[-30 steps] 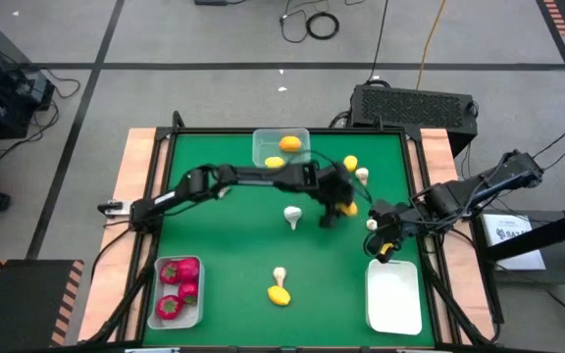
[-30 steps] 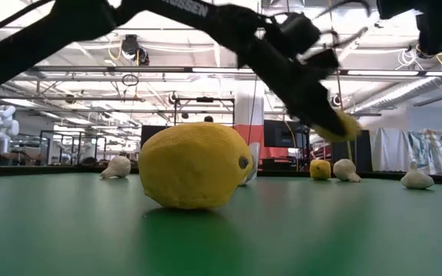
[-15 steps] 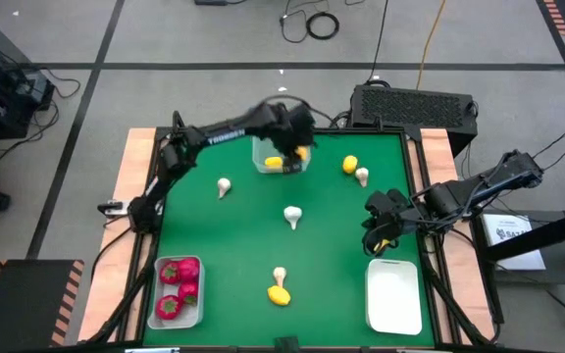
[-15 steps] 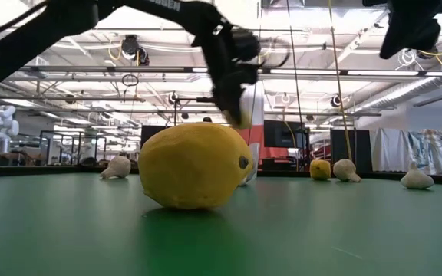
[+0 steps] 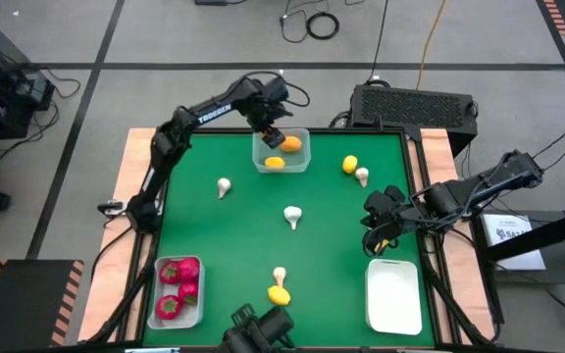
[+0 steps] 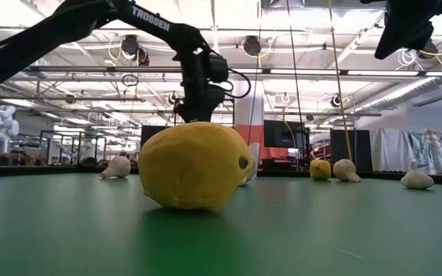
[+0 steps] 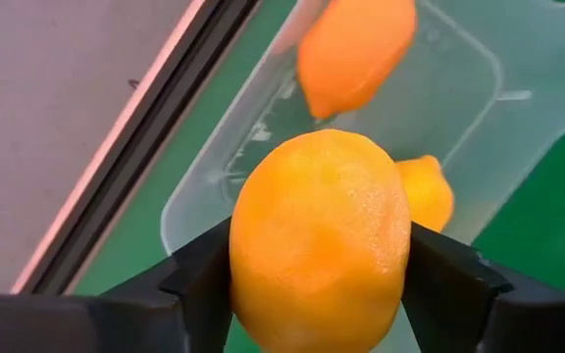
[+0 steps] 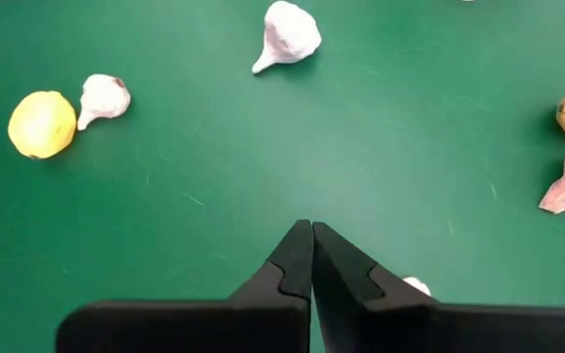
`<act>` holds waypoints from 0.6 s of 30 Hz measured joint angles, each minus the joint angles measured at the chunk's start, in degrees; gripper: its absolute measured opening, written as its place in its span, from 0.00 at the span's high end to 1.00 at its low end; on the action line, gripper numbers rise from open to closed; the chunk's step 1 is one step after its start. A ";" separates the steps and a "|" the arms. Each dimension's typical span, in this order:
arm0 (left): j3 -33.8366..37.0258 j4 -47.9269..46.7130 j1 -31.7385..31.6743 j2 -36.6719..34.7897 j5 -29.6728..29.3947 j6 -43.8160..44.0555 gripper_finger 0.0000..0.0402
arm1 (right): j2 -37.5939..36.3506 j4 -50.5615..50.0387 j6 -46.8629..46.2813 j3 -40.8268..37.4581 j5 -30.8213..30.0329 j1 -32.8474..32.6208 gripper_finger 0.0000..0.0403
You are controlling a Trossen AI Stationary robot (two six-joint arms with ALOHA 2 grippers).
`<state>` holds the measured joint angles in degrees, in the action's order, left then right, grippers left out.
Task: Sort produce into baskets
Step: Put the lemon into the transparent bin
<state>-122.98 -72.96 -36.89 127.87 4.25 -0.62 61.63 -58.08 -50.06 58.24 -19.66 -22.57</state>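
- left gripper [image 7: 319,279] is pinching an orange lemon [image 7: 319,240] by its sides, long axis running up between the fingers, so it's clamped across the narrow way
- it hangs right over the far basket [image 5: 302,155], which already has two lemons [image 5: 275,163] in it, so I'd guess the drop is straight down
- lemon skin looks pebbly and matte; the basket is smooth see-through plastic with rounded corners
- right gripper [image 8: 311,257] is pressed together, empty, parked near the empty basket [image 5: 394,299]
- whitish garlic bulbs and a yellow lemon [image 5: 279,294] sit loose on the green mat [image 5: 332,265], nearer the right arm
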 joint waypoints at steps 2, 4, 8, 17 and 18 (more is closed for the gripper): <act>-0.02 0.12 -0.06 -0.04 1.65 -0.06 0.35 | 0.00 0.00 0.23 0.00 -0.02 0.00 1.00; -0.02 0.02 0.01 -0.02 2.14 -0.12 0.30 | 0.00 0.00 0.23 0.00 -0.07 0.00 1.00; -0.02 -0.25 0.32 -0.02 1.83 -1.16 0.23 | 0.00 0.00 0.23 0.00 -0.35 0.00 1.00; -0.92 -3.39 1.85 -5.09 2.33 -3.39 0.20 | 0.00 0.00 -0.10 0.00 -0.31 0.00 1.00; -0.92 -3.71 2.30 -6.39 2.38 -3.96 0.20 | 0.00 0.04 -0.69 0.00 -0.31 0.00 1.00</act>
<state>-123.90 -76.67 -34.59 121.48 6.63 -4.57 61.63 -58.04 -50.75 58.24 -19.97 -22.57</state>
